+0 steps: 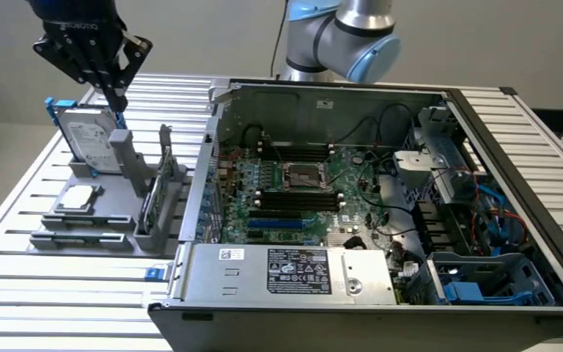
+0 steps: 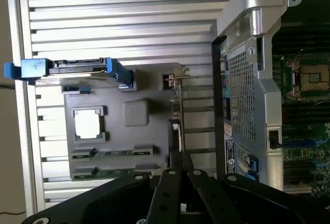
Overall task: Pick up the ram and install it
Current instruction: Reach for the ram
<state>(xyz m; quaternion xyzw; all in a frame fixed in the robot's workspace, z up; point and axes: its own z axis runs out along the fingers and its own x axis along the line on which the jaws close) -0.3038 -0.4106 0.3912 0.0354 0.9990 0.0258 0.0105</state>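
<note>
One black linked-finger tool (image 1: pixel 117 101) hangs with its fingers drawn together on nothing, above the silver hard drive with blue brackets (image 1: pixel 91 138) at the far end of the grey moulded parts holder (image 1: pixel 86 238). The thin, long, dark greenish ram (image 1: pixel 153 205) stands on edge in that holder, at the near end, well apart from the tool. Holder and open grey computer case sit on the slatted aluminium bench (image 1: pixel 27 293).

A robotics lab (slotted aluminium bench (image 1: pixel 47 293), opened PC (image 1: pixel 223 282)).
</note>
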